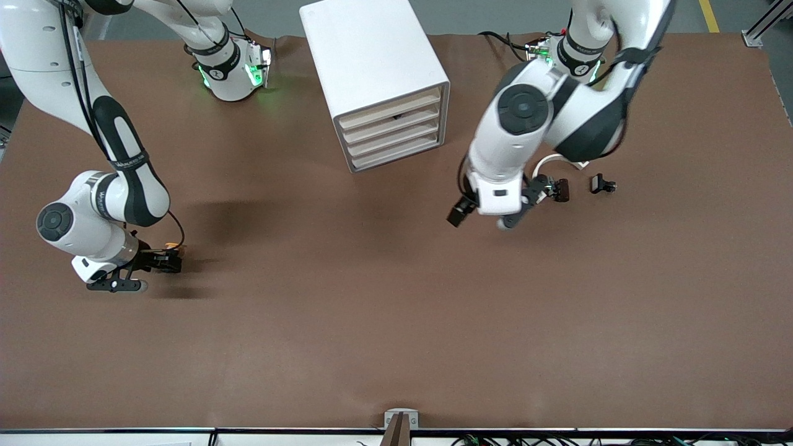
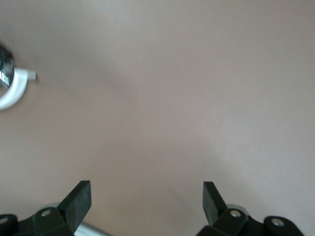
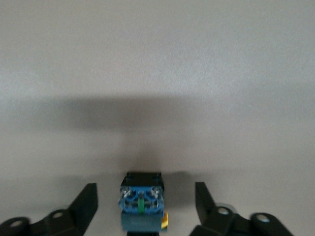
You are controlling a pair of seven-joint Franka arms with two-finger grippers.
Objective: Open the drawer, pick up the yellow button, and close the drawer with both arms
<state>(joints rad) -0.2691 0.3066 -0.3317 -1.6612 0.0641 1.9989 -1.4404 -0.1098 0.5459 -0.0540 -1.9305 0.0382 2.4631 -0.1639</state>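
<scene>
The button [image 3: 141, 202], with a blue-black body and an orange-yellow cap, lies on the table between the fingers of my right gripper [image 3: 146, 189]. That gripper is open, with a gap on each side of the button. In the front view the right gripper [image 1: 166, 260] is low over the table at the right arm's end, with the button [image 1: 174, 248] at its tips. My left gripper [image 2: 147, 189] stands open over bare table, nothing between its fingers; the front view shows the left gripper [image 1: 544, 189] beside the cabinet [image 1: 372, 56]. The drawer fronts [image 1: 391, 128] look pushed in.
Two small black clips [image 1: 602, 184] [image 1: 561, 189] and a white arc [image 1: 557, 160] lie toward the left arm's end, close to the left gripper. The white arc [image 2: 14, 88] shows at the edge of the left wrist view. The brown table [image 1: 396, 322] spreads wide nearer the camera.
</scene>
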